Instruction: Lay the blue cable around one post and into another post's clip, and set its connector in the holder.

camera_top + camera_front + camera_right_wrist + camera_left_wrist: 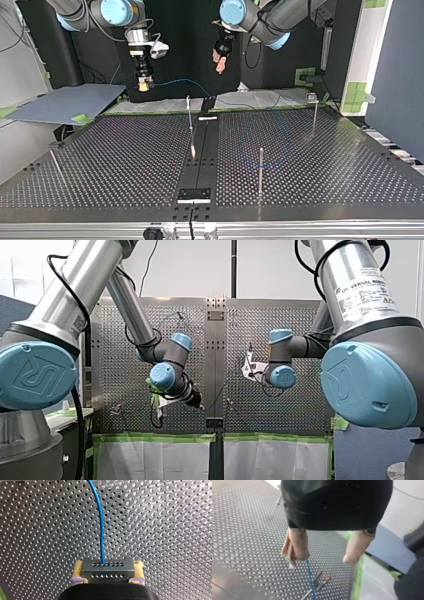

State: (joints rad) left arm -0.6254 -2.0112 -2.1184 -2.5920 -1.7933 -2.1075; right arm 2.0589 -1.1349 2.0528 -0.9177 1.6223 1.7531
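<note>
Pinching the rigid connector (pixel 107 566) in my right gripper (pixel 108 574), my left gripper (pixel 323 560) spread, empty; judging the blue cable (pixel 100 522) light and floppy, best gripped beside the connector.

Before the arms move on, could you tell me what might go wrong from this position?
1. My right gripper grips the connector only at its two ends, high above the table. A tug from the blue cable might twist it loose.
2. My left gripper hangs open above the cable, not holding it. The unguided slack could snag on the thin middle post when the connector travels.
</note>
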